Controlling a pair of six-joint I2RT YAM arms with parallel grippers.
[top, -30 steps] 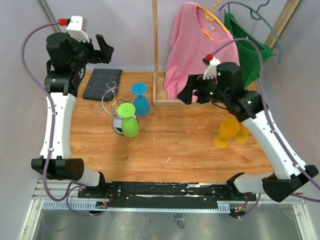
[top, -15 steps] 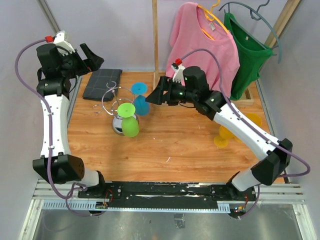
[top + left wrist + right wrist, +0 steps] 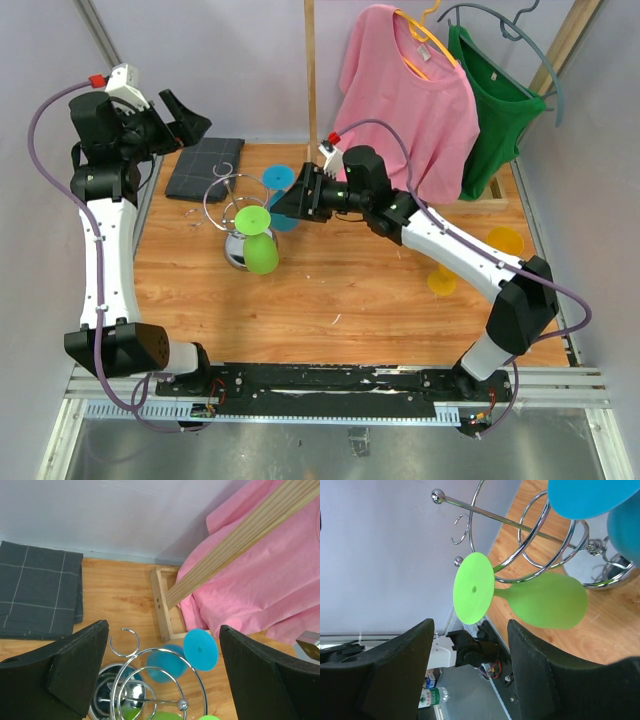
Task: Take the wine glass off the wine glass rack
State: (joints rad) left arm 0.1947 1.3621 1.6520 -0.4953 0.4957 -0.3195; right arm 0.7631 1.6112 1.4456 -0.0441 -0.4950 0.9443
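wood tabletop bears wine glass rack, lilac walls behind; left pincer and right pincer spread.

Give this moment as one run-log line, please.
phase: pre-grasp | right gripper: open, facing green wine glass on wine glass rack | left gripper: open, clear of rack | glass: not gripped

One chrome wine glass rack holds two glasses: one green wine glass and one blue wine glass. Two yellow pieces show on the bench, partly hidden. There is one folded dark cloth, one wooden clothes rack and two shirts: one pink shirt, one green shirt.
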